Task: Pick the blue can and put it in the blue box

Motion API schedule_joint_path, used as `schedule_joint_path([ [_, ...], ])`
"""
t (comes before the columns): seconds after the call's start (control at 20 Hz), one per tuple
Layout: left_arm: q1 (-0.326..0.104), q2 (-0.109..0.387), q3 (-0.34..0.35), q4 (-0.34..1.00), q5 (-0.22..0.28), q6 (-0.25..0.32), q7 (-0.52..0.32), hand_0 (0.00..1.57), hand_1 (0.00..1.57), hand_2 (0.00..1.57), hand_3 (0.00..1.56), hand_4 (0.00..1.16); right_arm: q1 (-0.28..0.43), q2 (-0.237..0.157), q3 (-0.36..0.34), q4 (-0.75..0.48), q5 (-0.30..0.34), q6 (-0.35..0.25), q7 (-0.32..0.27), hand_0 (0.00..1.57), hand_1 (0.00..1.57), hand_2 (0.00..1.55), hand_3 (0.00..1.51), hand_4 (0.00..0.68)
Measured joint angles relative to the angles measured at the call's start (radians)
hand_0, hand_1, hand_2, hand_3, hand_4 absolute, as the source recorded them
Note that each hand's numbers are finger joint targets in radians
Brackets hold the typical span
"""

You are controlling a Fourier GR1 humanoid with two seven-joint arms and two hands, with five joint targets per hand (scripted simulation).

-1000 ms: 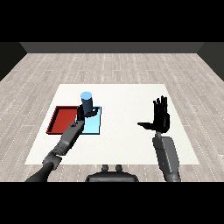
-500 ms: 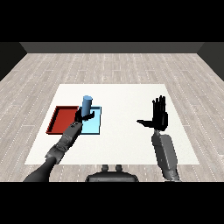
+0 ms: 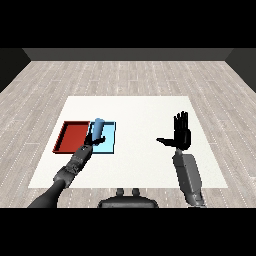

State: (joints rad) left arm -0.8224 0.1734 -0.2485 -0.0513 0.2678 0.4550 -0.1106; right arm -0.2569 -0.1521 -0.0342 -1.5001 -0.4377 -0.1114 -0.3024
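The blue can (image 3: 97,128) is tipped well over, its top leaning away, over the light blue tray (image 3: 109,139), its base at or close to the tray floor; whether it touches I cannot tell. My left hand (image 3: 94,141) is curled round the can's lower part, coming in from the lower left. The red tray (image 3: 73,136) lies directly left of the blue one. My right hand (image 3: 182,135) is raised over the table's right half, fingers straight up and thumb out to the left, holding nothing.
The two trays sit side by side on the left half of the white table (image 3: 140,112). A wooden floor surrounds the table on all sides.
The left hand has lowered the can toward the blue tray and drawn it slightly nearer. The right hand has hardly moved.
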Motion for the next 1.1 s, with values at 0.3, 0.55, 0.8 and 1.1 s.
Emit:
schedule_joint_path([
  [0.3,-0.014,-0.009,-0.040,0.012,-0.057,0.038,-0.005,0.00,0.00,0.00,0.00,0.00,0.002,0.003,-0.013,0.021,-0.016,0.033,-0.021,0.00,0.00,0.00,0.00,0.000],
  [0.55,-0.001,-0.015,-0.002,-0.005,-0.036,0.154,-0.074,0.00,0.00,0.00,0.00,0.00,-0.028,0.022,-0.010,0.028,-0.015,0.027,-0.023,0.00,0.00,0.00,0.00,0.000],
  [0.8,0.009,-0.007,0.060,-0.073,0.008,0.231,-0.209,0.00,0.00,0.00,0.00,0.00,-0.008,0.033,-0.002,0.023,-0.016,0.044,-0.037,0.00,0.00,0.00,0.00,0.000],
  [1.1,0.030,-0.025,0.126,-0.272,0.072,0.105,-0.450,0.00,0.00,0.00,0.00,0.00,0.012,0.021,0.008,-0.010,-0.014,0.063,-0.030,0.00,0.00,0.00,0.00,0.000],
])
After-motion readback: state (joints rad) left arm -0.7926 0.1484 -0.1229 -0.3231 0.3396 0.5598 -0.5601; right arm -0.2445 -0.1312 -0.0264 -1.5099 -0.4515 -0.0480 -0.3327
